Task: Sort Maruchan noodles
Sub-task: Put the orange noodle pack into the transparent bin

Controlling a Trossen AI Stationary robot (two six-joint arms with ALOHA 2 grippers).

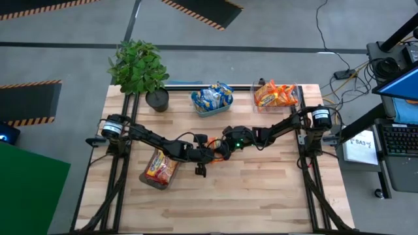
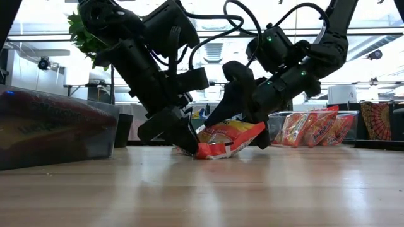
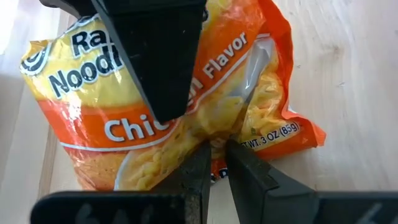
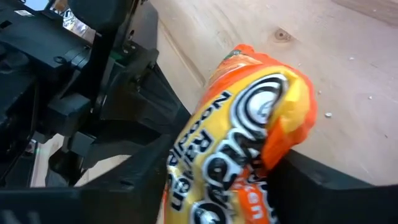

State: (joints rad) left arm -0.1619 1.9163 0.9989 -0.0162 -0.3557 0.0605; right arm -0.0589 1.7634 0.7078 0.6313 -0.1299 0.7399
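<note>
A: Wooden table under both arms — which step is this?

B: A handover, I judge. One orange noodle packet sits mid-table, at 6 o'clock from the blue packets' bin. The left pincer is pinched nearly closed on its crimped edge.

A: And the right pincer?

B: Its jaws straddle the packet's far end, touching it, partly open. Next it must clamp firmly, the left let go, then carry toward the orange bin at 1 o'clock.
</note>
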